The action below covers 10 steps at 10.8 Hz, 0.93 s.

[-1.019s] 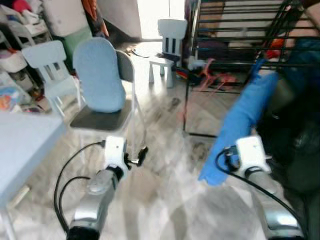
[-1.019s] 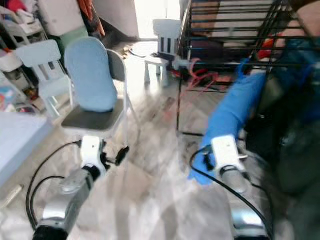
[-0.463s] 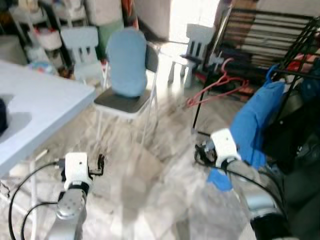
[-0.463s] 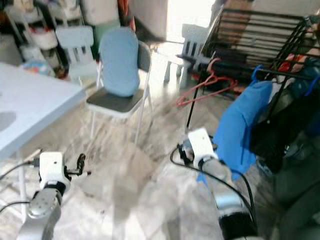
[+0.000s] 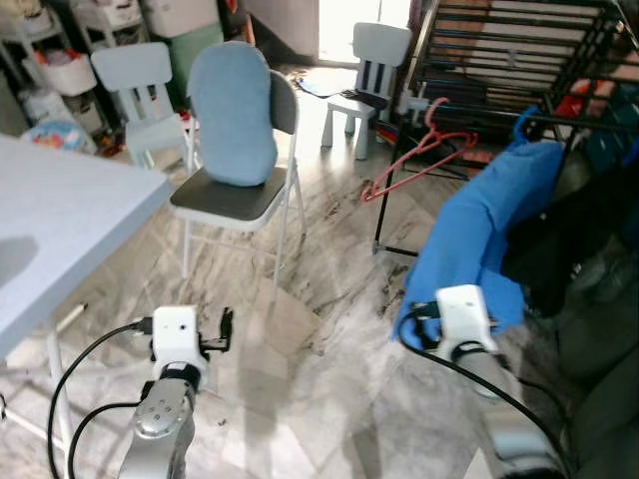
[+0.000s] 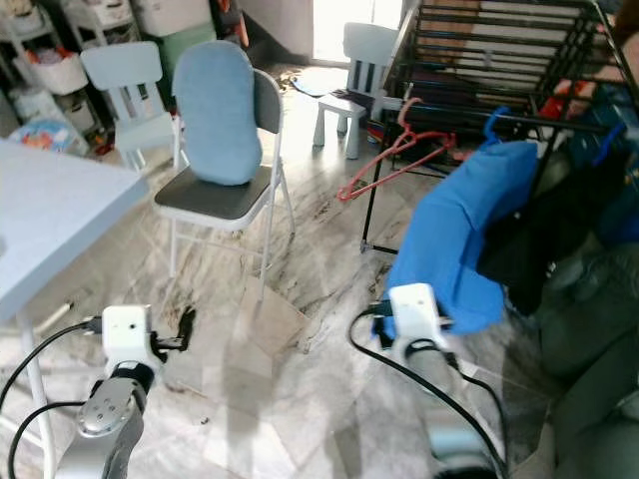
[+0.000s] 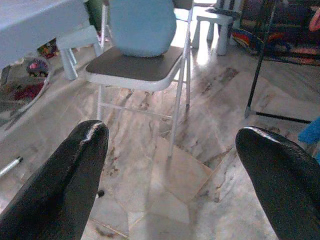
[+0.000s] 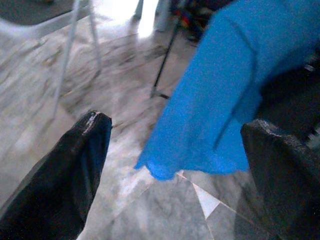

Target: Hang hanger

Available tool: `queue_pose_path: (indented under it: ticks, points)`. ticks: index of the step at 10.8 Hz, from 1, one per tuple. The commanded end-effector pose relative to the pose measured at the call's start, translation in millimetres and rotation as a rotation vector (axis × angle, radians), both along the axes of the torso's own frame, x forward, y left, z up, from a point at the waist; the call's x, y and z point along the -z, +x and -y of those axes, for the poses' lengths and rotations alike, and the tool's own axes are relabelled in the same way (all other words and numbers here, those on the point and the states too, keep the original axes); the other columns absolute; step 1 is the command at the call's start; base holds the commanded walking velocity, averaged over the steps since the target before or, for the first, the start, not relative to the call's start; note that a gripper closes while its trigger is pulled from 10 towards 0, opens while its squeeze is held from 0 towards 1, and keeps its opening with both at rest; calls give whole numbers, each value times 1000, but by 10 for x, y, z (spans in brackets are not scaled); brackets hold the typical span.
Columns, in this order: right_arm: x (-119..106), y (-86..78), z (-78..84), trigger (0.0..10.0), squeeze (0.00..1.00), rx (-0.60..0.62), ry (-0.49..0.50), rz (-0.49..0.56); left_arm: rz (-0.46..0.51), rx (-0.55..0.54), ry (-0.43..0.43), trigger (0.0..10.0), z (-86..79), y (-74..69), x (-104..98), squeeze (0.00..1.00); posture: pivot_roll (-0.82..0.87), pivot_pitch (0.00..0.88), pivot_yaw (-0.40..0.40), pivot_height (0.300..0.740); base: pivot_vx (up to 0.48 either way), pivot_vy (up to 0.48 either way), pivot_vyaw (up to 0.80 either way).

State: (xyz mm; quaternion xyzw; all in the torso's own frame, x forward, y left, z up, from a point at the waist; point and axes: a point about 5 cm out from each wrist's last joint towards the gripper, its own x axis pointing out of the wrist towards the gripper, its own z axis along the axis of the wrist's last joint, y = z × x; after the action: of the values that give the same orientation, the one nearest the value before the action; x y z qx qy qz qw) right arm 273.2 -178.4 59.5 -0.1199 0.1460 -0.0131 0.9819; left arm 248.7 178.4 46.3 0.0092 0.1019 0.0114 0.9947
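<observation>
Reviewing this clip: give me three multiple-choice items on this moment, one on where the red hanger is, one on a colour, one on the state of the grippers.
1. Where is the red hanger?
A. Hooked on the black rack
B. Lying on the folding chair's seat
C. Held in the left gripper

2. What colour is the cushion leaning on the folding chair?
A. Red
B. Light blue
C. Black

3. How do the two grippers stand?
A. Both shut on the hanger
B. Left shut, right open
C. Both open and empty

Answers: 1 A, its hook sits at the rack's frame, far from both grippers. 2 B, pale blue against the dark seat. 3 C, the wrist views show the left gripper and right gripper with fingers wide apart and only floor between them.
</observation>
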Motion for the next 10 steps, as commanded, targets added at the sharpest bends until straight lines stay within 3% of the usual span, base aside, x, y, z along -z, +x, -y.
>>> queue_pose_path:
  ticks: [1, 4, 7, 10]
  points:
    - [-15, -43, 80, 10000, 0, 35, -10, 6, 14, 3, 6, 10000, -16, 11, -52, 0, -156, 0, 79, 740, 0, 0, 0]
    - [16, -68, 96, 10000, 0, 21, -20, -18, -1, -32, -53, 10000, 14, -4, -36, 0, -157, 0, 63, 740, 0, 0, 0]
    - [-48, 39, -11, 10000, 0, -24, -17, -5, 17, -17, -56, 10000, 78, 71, -97, 0, -157, 0, 64, 740, 0, 0, 0]
    - [-39, -10, -17, 10000, 0, -5, 21, 2, 1, 8, -52, 10000, 107, 91, -63, 0, -182, 0, 84, 740, 0, 0, 0]
